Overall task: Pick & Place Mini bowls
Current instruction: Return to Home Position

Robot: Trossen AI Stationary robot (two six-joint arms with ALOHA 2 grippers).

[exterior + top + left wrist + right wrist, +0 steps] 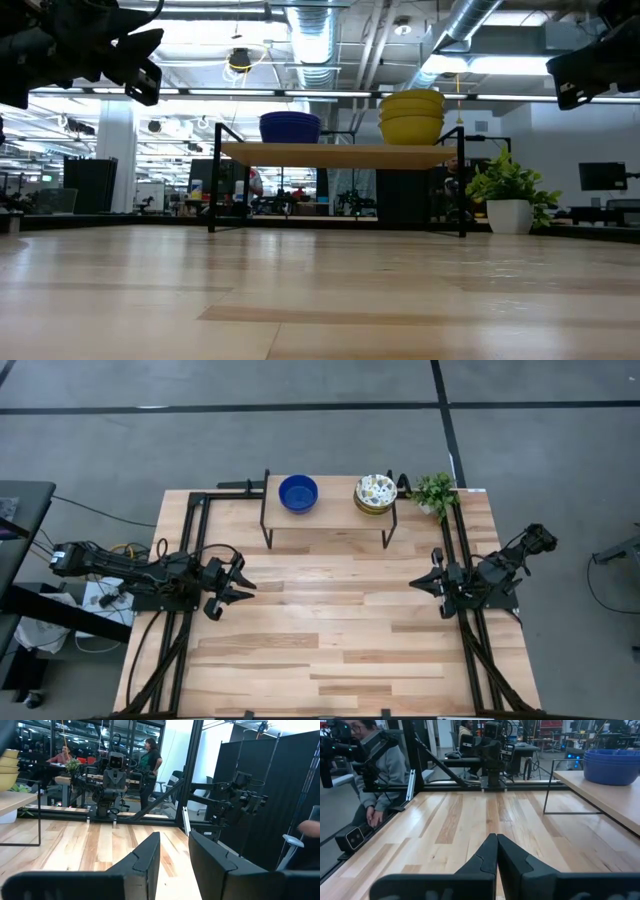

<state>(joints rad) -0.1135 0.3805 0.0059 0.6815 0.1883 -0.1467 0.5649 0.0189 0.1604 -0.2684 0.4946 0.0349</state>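
Stacked blue mini bowls (298,493) and stacked cream patterned mini bowls (375,492) stand on a small raised wooden shelf (330,512) at the table's far middle. The low view shows the blue stack (290,127) and the yellow outsides of the cream stack (411,117). My left gripper (246,578) hovers open over the table's left side, fingers (145,857) apart with nothing between them. My right gripper (413,584) hovers shut over the right side, its fingers (490,851) together. Both are well short of the shelf.
A small green plant in a white pot (435,492) stands at the shelf's right end. Black frame rails (195,540) run along the table's left and right sides. Bare wood lies between the two arms. People (380,770) are beyond the table's left edge.
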